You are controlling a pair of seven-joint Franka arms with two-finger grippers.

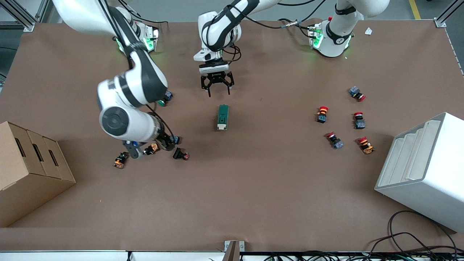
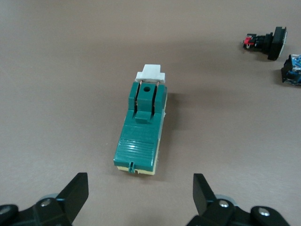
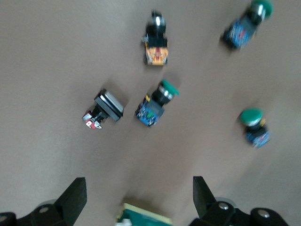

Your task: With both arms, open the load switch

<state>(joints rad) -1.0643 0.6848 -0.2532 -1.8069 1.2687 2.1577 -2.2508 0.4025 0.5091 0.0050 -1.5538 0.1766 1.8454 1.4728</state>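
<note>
The load switch (image 1: 222,116) is a dark-green block lying flat mid-table, with its white toggle (image 2: 150,74) at the end nearer the front camera. My left gripper (image 1: 219,92) hangs open above the table just past the switch's green end; in the left wrist view the switch (image 2: 141,127) lies ahead of the gripper (image 2: 141,181), with nothing between the fingers. My right gripper (image 1: 166,142) is high above push buttons toward the right arm's end, mostly hidden under its own forearm. In its wrist view the gripper (image 3: 137,188) is open and only an edge of the switch (image 3: 143,219) shows.
Several small push buttons (image 1: 180,154) lie around the right gripper, and several red-capped ones (image 1: 322,114) lie toward the left arm's end. A cardboard box (image 1: 29,170) stands at the right arm's end of the table. A white stepped rack (image 1: 424,170) stands at the left arm's end.
</note>
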